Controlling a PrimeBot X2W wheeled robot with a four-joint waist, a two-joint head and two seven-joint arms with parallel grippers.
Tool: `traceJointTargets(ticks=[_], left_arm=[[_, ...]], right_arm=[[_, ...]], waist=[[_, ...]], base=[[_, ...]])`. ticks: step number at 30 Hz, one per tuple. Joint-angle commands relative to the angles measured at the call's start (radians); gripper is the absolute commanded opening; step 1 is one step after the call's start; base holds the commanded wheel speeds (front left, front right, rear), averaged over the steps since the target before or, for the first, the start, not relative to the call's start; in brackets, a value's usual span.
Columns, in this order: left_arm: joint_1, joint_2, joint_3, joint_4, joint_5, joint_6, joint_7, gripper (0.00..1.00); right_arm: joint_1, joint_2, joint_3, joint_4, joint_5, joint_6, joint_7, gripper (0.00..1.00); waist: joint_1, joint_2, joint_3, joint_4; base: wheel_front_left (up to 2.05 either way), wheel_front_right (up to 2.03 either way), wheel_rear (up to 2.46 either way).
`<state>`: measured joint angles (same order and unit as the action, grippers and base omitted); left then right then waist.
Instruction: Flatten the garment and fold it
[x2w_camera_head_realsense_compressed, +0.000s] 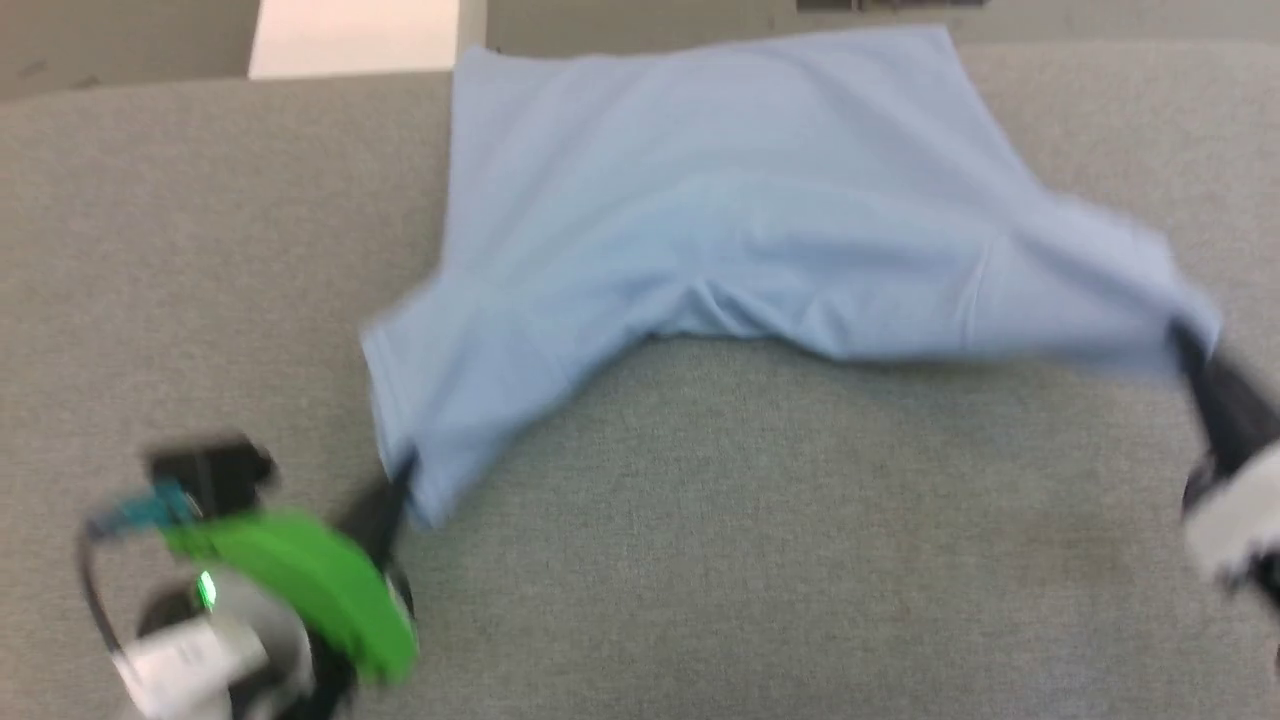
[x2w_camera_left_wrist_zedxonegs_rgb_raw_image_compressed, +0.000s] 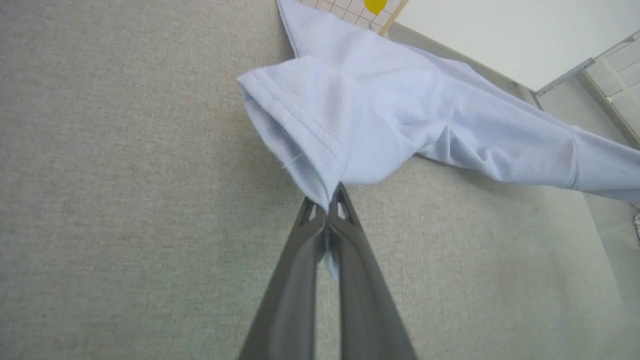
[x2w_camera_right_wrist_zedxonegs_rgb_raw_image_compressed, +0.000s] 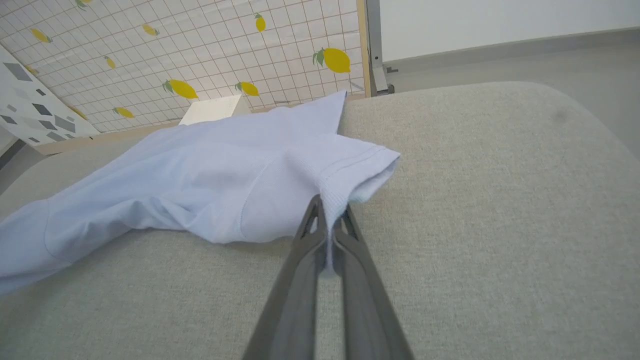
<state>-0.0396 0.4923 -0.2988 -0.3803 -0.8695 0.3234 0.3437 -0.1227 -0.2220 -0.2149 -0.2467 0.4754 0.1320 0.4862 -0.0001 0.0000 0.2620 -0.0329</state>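
The garment (x2w_camera_head_realsense_compressed: 720, 200) on grey cushion (x2w_camera_head_realsense_compressed: 750, 520), lemon-print panel (x2w_camera_right_wrist_zedxonegs_rgb_raw_image_compressed: 200, 50) behind.

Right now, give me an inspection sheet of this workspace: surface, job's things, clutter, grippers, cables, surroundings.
Surface: grey fabric-covered top, bare in front of the shirt.
Job's things: light blue T-shirt, spread out and held by both sleeves, rumpled along its near edge, not yet folded.
Clutter: nothing seen.
Grippers: left gripper, jaws shut on one sleeve hem; right gripper, jaws shut on the other sleeve hem.
Cables: a cable with a teal plug at the left wrist, blurred, apart from the shirt.
Surroundings: lemon-print grid panel, white box, white wall, grey floor.
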Motion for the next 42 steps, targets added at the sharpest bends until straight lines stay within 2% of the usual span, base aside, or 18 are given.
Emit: traceJointTargets(ticks=[1,4,10,15,19,24,31,32,33,37,42], left_arm=[[0.057,0.030,-0.016,-0.007,0.010,-0.022,0.007,0.00],[0.158,0.034,-0.030,-0.007,-0.010,-0.019,0.006,0.00],[0.306,0.033,-0.026,-0.002,-0.049,0.000,-0.006,0.00],[0.381,0.064,-0.022,-0.010,-0.067,0.023,0.025,0.00],[0.444,0.092,0.007,-0.035,-0.086,0.047,0.039,0.00],[0.466,0.090,0.034,-0.068,-0.096,0.050,0.015,0.00],[0.413,0.067,0.021,-0.104,-0.089,0.022,-0.008,0.00],[0.404,0.065,0.018,-0.107,-0.087,0.017,-0.009,0.00],[0.397,0.064,0.017,-0.110,-0.084,0.014,-0.011,0.00],[0.372,0.062,0.019,-0.131,-0.073,0.005,-0.024,0.00],[0.346,0.069,0.017,-0.166,-0.043,0.005,-0.035,0.00]], right_arm=[[0.060,0.026,-0.014,-0.015,0.000,-0.001,0.019,0.00],[0.176,0.068,-0.038,-0.030,-0.001,-0.001,0.060,0.00],[0.362,0.106,-0.053,-0.040,0.031,-0.001,0.152,0.00],[0.484,0.111,-0.044,-0.043,0.073,-0.001,0.255,0.00],[0.594,0.091,-0.037,-0.058,0.126,-0.001,0.342,0.00],[0.626,0.093,-0.054,-0.083,0.147,-0.001,0.350,0.00],[0.586,0.097,-0.049,-0.079,0.123,-0.001,0.308,0.00],[0.571,0.100,-0.055,-0.082,0.115,-0.001,0.290,0.60],[0.559,0.102,-0.058,-0.083,0.108,-0.001,0.277,1.00],[0.505,0.082,-0.071,-0.116,0.097,-0.001,0.260,1.00],[0.333,0.009,-0.155,-0.202,0.063,-0.001,0.264,1.00]], waist=[[0.0001,0.0000,-0.044,0.011],[0.0001,0.0000,-0.070,0.014],[0.0001,0.0000,-0.101,0.023],[0.0001,0.0000,-0.111,0.032],[0.0001,0.0000,-0.117,0.039],[0.0001,0.0000,-0.126,0.041],[0.0001,0.0000,-0.137,0.045],[0.0001,0.0000,-0.136,0.046],[0.0001,0.0000,-0.135,0.047],[0.0001,0.0000,-0.120,0.054],[0.0001,0.0000,-0.062,0.066]], base=[[0.00,0.00,0.00],[0.00,0.00,0.00],[0.00,0.00,0.00],[0.00,0.00,0.00],[0.00,0.00,0.00],[0.00,0.00,0.00],[0.00,0.00,0.00],[0.00,0.00,0.00],[0.00,0.00,0.00],[0.00,0.00,0.00],[0.00,0.00,0.00]])
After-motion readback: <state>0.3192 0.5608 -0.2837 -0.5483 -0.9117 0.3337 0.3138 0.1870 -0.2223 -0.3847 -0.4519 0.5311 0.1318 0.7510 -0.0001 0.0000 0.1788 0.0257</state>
